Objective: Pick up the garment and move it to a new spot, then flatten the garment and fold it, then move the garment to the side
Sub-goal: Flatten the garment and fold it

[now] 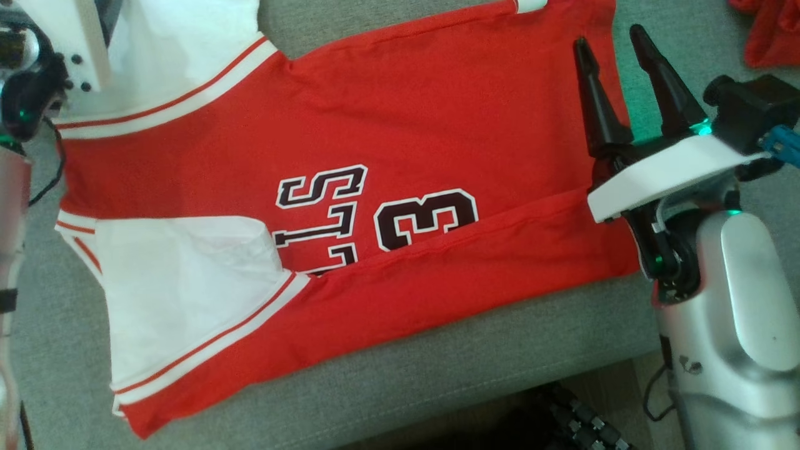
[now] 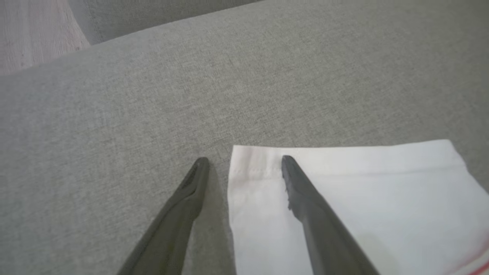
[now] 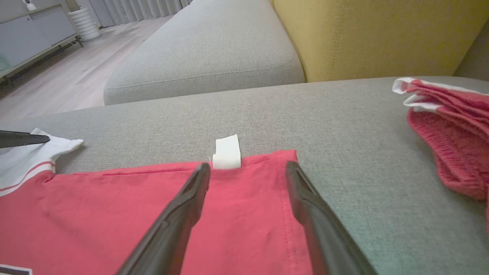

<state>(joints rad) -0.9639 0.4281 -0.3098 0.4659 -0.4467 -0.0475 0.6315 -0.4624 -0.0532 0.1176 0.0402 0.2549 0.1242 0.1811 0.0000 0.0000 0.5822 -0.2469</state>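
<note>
Lying flat across the grey sofa cushion [image 1: 437, 369], the red garment [image 1: 387, 144] has its near long edge already turned over. We judge the far edge comes next. The left gripper [image 2: 244, 159], jaws apart and empty, straddles the corner of the white sleeve [image 2: 344, 172]. The right gripper [image 3: 248, 165], likewise released, stands over the hem corner [image 3: 284, 162]. We should pinch both corners together and lift low.

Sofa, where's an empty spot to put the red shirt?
Bare grey sofa lies between the jersey hem and the red clothes pile, and past its white sleeve. A narrow strip runs along the cushion's front edge. The middle is crowded by the jersey.
</note>
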